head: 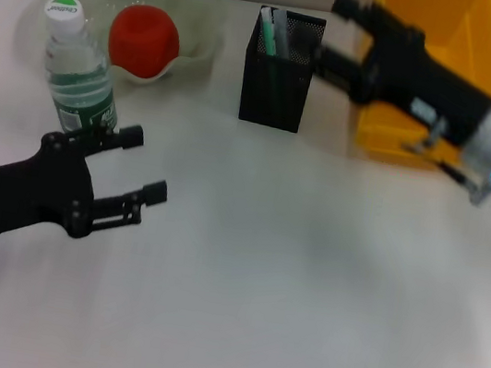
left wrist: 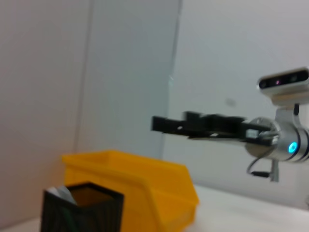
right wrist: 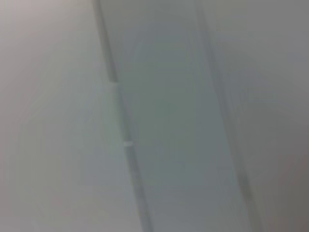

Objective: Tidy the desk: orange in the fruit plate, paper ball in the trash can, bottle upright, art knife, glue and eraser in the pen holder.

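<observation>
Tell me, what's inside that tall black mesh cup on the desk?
The black mesh cup shows a couple of slim pale and green sticks poking above its rim. Whatever lies deeper is hidden by the dark mesh walls.

Head view: camera mounted high, facing forward and down on the table (head: 302,296), wide enough to take in both tools. Left wrist view: camera low, near table level, facing across toward the right tool (left wrist: 161,124), with the pen holder (left wrist: 82,208) closest to it and the trash can (left wrist: 145,193) just behind. These three items also appear in the head view: right tool (head: 330,31), pen holder (head: 281,68), trash can (head: 445,47). Right wrist view: faces a plain grey surface crossed by lines; nothing shared can be identified.
</observation>
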